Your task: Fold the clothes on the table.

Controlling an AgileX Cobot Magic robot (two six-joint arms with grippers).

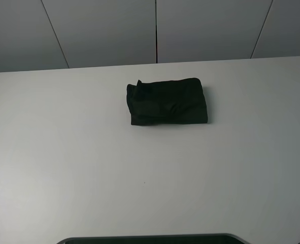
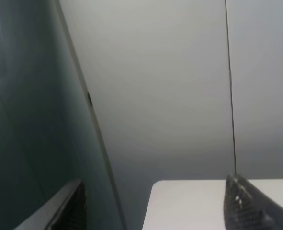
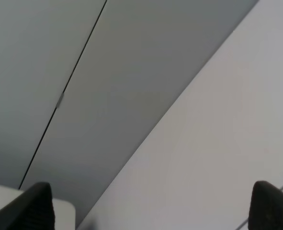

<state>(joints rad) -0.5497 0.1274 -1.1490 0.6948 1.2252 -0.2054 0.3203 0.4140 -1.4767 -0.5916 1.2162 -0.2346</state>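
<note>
The black T-shirt (image 1: 167,101) lies folded into a compact rectangular bundle on the white table (image 1: 89,162), a little behind its middle. No print or neck label shows. Neither arm appears in the exterior high view. In the left wrist view my left gripper (image 2: 155,215) is open and empty, its two fingertips (image 2: 242,208) wide apart over a table corner (image 2: 189,201), facing the wall. In the right wrist view my right gripper (image 3: 151,211) is open and empty, with fingertips (image 3: 36,203) at the frame's lower corners. The shirt is out of both wrist views.
Grey wall panels (image 1: 155,30) with vertical seams stand behind the table's far edge. A dark curved part (image 1: 150,239) shows at the table's near edge. White tabletop surrounds the shirt on all sides.
</note>
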